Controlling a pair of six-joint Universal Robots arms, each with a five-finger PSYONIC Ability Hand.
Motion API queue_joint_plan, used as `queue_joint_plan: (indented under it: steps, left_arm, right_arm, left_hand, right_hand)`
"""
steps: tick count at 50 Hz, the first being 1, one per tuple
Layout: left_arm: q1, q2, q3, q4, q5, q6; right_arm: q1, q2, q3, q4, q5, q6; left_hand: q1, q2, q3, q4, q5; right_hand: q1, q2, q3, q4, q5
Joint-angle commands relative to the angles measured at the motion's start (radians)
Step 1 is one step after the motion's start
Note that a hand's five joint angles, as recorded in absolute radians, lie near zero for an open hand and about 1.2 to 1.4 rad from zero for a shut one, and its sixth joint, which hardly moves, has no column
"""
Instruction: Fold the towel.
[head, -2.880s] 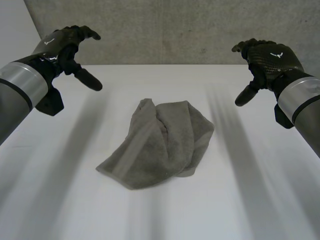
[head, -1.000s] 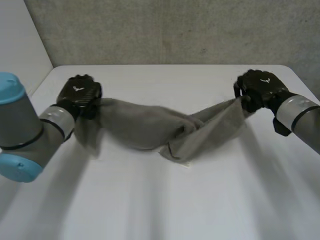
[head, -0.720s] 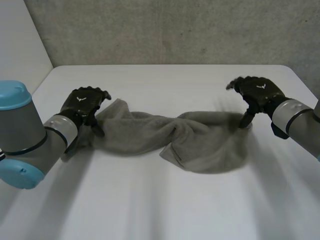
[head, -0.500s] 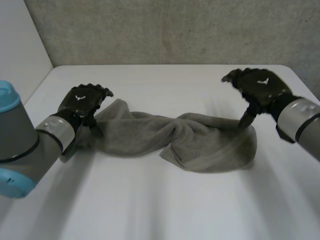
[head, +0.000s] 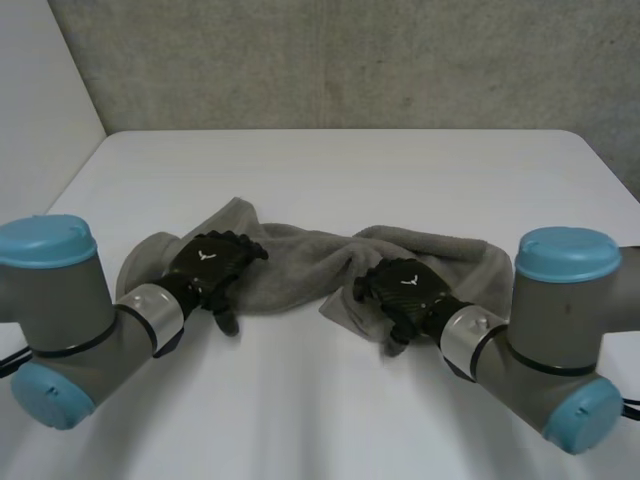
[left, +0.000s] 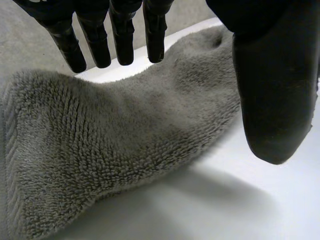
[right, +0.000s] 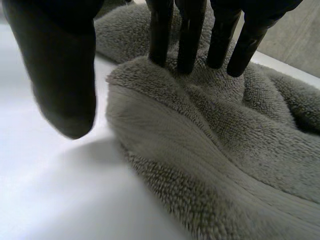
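Towel (head: 300, 262) spans mid; table (head: 330, 420) front open.

The towel (head: 300, 262) is grey, the table (head: 330, 170) white, left hand (head: 208, 263) and right hand (head: 405, 288) black.
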Motion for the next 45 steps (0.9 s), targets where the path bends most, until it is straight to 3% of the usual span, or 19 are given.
queue_joint_plan:
  steps: [1, 8, 12, 22, 30, 33, 35, 39, 40, 45]
  left_arm:
    - [-0.012, -0.054, 0.049, -0.001, -0.003, 0.011]
    - [-0.023, -0.094, 0.101, 0.001, -0.026, 0.012]
    - [-0.023, -0.117, 0.130, -0.001, -0.044, 0.012]
    - [-0.024, -0.178, 0.213, -0.001, -0.086, 0.014]
    - [-0.023, -0.184, 0.238, -0.001, -0.087, 0.017]
    - [-0.023, -0.181, 0.235, -0.001, -0.089, 0.017]
    - [-0.023, -0.174, 0.229, -0.003, -0.089, 0.017]
    - [-0.020, -0.160, 0.222, -0.012, -0.090, 0.017]
    - [-0.017, -0.143, 0.219, -0.018, -0.087, 0.017]
    - [0.003, -0.068, 0.183, -0.027, -0.075, 0.015]
  right_arm:
    - [0.011, 0.084, -0.090, -0.010, 0.054, 0.014]
    - [-0.024, 0.015, -0.087, -0.047, 0.094, 0.061]
    - [-0.116, -0.029, -0.074, -0.065, 0.117, 0.104]
    - [-0.263, -0.134, 0.001, -0.059, 0.100, 0.115]
    - [-0.320, -0.175, 0.029, -0.054, 0.094, 0.115]
    - [-0.343, -0.192, 0.028, -0.054, 0.091, 0.115]
    - [-0.349, -0.194, 0.028, -0.053, 0.091, 0.115]
    - [-0.343, -0.192, 0.029, -0.038, 0.054, 0.109]
    - [-0.343, -0.192, 0.029, -0.038, 0.054, 0.109]
    - [-0.342, -0.194, -0.002, 0.064, -0.026, 0.100]
  left_hand:
    - [-0.047, -0.023, -0.058, -0.066, 0.011]
    - [-0.042, -0.017, -0.058, -0.066, 0.017]
    - [-0.033, -0.008, -0.058, -0.066, 0.026]
    - [0.014, 0.039, -0.058, -0.066, 0.073]
    - [0.208, 0.233, -0.058, -0.066, 0.267]
    - [0.364, 0.388, -0.058, -0.066, 0.422]
    - [0.615, 0.639, -0.058, -0.066, 0.673]
    - [0.816, 0.840, -0.058, -0.066, 0.874]
    - [0.964, 0.988, -0.058, -0.066, 1.023]
    - [1.071, 1.095, -0.058, -0.066, 1.130]
  right_hand:
    - [0.791, 0.773, -0.052, -0.076, 0.778]
    - [0.792, 0.774, -0.052, -0.076, 0.779]
    - [0.792, 0.774, -0.052, -0.076, 0.779]
    - [0.792, 0.774, -0.052, -0.076, 0.779]
    - [0.792, 0.774, -0.052, -0.076, 0.779]
    - [0.792, 0.774, -0.052, -0.076, 0.779]
    - [0.792, 0.774, -0.052, -0.076, 0.779]
    - [0.792, 0.774, -0.052, -0.076, 0.779]
    - [0.792, 0.774, -0.052, -0.076, 0.779]
    - [0.792, 0.774, -0.052, -0.076, 0.779]
